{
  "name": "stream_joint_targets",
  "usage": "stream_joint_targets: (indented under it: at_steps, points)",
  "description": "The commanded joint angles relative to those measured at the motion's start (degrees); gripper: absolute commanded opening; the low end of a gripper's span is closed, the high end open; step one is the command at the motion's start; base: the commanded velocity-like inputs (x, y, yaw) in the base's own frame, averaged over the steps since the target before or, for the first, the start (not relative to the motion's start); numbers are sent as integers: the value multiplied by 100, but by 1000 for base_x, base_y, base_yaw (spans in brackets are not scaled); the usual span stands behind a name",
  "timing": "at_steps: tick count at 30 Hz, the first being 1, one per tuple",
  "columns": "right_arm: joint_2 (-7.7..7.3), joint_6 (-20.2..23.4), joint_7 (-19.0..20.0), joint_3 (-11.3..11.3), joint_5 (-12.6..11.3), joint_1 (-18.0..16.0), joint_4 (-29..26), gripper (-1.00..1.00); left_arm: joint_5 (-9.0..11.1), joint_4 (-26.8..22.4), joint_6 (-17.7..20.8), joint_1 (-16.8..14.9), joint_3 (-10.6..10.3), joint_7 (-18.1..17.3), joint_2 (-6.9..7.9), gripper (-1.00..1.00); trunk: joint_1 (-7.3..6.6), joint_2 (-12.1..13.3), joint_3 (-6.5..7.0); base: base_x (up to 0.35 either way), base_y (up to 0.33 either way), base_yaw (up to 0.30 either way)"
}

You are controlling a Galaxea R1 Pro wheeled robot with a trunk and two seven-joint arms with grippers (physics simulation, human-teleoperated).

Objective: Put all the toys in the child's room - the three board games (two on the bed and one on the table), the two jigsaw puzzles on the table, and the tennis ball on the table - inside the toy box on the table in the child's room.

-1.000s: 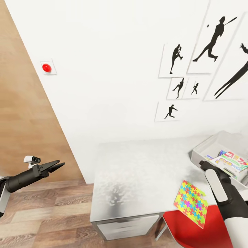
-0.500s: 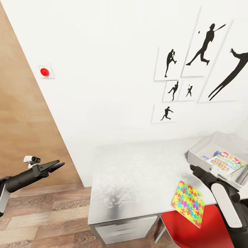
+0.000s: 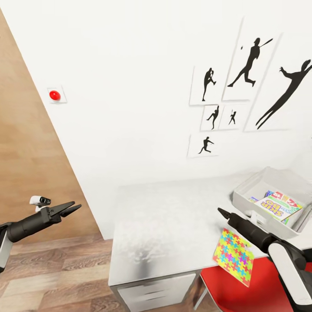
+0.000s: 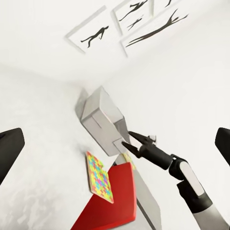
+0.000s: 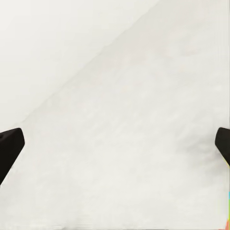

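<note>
One jigsaw puzzle [image 3: 234,256] lies at the table's [image 3: 164,216] front edge, partly overhanging the red chair; it also appears in the left wrist view [image 4: 99,177]. The grey toy box [image 3: 248,190] stands at the table's right end, with printed board games [image 3: 277,207] lying inside. My right gripper [image 3: 222,212] hovers open and empty over the table, just left of the puzzle's upper corner and in front of the box. Its dark fingertips [image 5: 10,143] frame bare tabletop. My left gripper [image 3: 71,207] is open and empty, held over the floor left of the table.
A red chair [image 3: 260,288] is tucked under the table's front right. Grey drawers [image 3: 156,291] sit below the tabletop. Black baseball posters [image 3: 249,65] and a red wall button [image 3: 54,95] are on the white wall. A wood panel [image 3: 26,164] is on the left.
My right arm has swung away from the toy box and stretched left over the table beside the puzzle. The head view has shifted slightly. The left arm has not moved.
</note>
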Motion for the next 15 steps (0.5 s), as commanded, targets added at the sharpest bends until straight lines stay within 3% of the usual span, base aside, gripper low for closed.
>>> stream_joint_targets:
  at_steps: [1, 8, 15]
  points:
    - [-3, 82, 223, -12, -17, -1, -5, 100, -6, -1, 59, -4, 0, -24, 1, 100, 4, -11, -2, 0, 0, -14]
    - [-6, 327, 1347, -25, -16, 4, 9, 100, -11, -1, 56, -4, -5, -24, -6, 100, 4, -11, 61, 0, 0, -4]
    - [-1, 429, 1546, -22, -18, 5, 17, 100, -15, -1, 56, -4, -4, -24, -8, 100, 4, -11, 123, -56, 0, 0]
